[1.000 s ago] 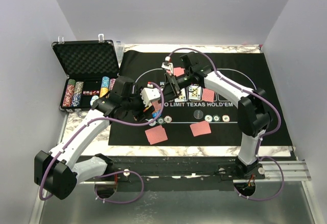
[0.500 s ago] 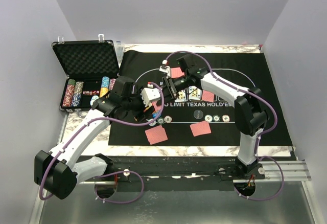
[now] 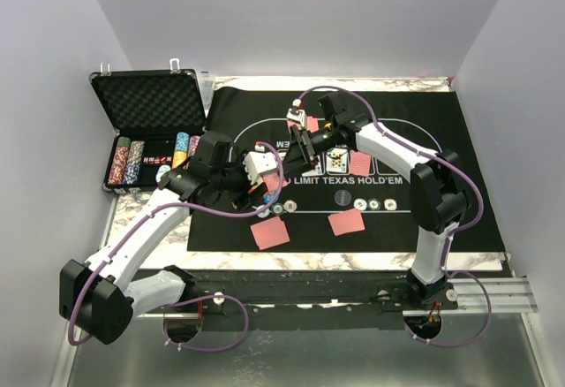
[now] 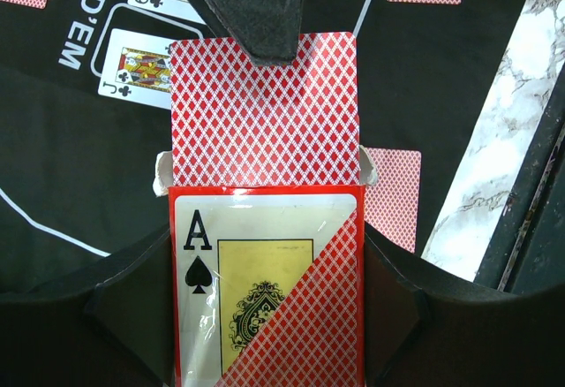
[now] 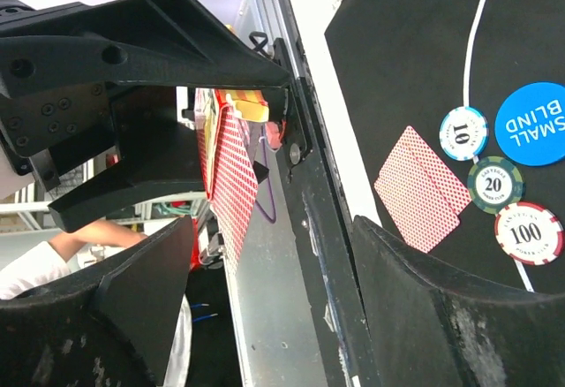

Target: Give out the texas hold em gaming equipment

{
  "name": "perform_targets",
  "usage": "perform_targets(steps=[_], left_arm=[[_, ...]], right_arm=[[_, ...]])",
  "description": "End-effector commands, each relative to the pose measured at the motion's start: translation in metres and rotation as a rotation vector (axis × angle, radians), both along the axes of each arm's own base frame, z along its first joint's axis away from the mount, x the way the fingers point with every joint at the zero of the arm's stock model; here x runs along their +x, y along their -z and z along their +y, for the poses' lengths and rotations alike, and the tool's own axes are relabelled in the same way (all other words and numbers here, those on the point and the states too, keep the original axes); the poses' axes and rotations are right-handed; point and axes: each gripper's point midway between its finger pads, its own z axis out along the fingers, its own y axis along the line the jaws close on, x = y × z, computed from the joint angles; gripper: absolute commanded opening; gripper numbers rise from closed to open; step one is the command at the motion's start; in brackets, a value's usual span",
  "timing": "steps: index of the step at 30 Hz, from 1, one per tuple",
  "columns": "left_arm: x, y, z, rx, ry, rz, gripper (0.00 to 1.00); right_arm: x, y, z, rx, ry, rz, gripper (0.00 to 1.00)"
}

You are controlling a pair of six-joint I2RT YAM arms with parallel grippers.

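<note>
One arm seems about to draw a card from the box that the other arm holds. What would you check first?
1. The left gripper is clamped on both sides of the card box: ok.
2. The top card sticks out of the box's open end: ok.
3. The right gripper is open, with one finger on each side of that card: ok.
4. Only one card lies between those fingers: cannot tell.
5. The chips and the small blind disc lie apart from the box: ok.
6. There is bare felt on the mat to lay the card on: ok.
</note>
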Motion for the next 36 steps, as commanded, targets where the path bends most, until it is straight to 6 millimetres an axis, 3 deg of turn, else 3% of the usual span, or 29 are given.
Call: perform_targets(steps=[1, 6, 8, 18, 23, 29, 36], left_arm=[[0.002, -0.015, -0.011, -0.048, 0.04, -0.031, 0.0], [0.004, -0.019, -0.014, -0.057, 0.038, -0.028, 0.0], [0.004, -0.019, -0.014, -0.059, 0.038, -0.028, 0.0], [0.003, -0.019, -0.013, -0.059, 0.034, -0.029, 0.0], [0.002, -0.018, -0.011, -0.058, 0.032, -0.033, 0.0], [0.001, -0.016, -0.01, -0.051, 0.031, -0.036, 0.0], [-0.001, -0.012, -0.007, -0.042, 0.03, -0.038, 0.0]], right_arm=[[-0.008, -0.021, 0.007, 0.066, -0.014, -0.015, 0.77], [-0.014, -0.009, 0.022, 0.035, -0.034, -0.005, 0.73], [-0.014, -0.006, 0.024, 0.03, -0.034, -0.006, 0.66], [-0.016, 0.017, 0.006, -0.061, -0.036, -0.001, 0.41], [-0.007, 0.009, -0.004, -0.037, -0.021, 0.006, 0.28], [-0.012, -0.005, -0.012, -0.009, -0.048, -0.001, 0.19], [-0.006, -0.015, -0.036, -0.01, -0.019, -0.008, 0.08]])
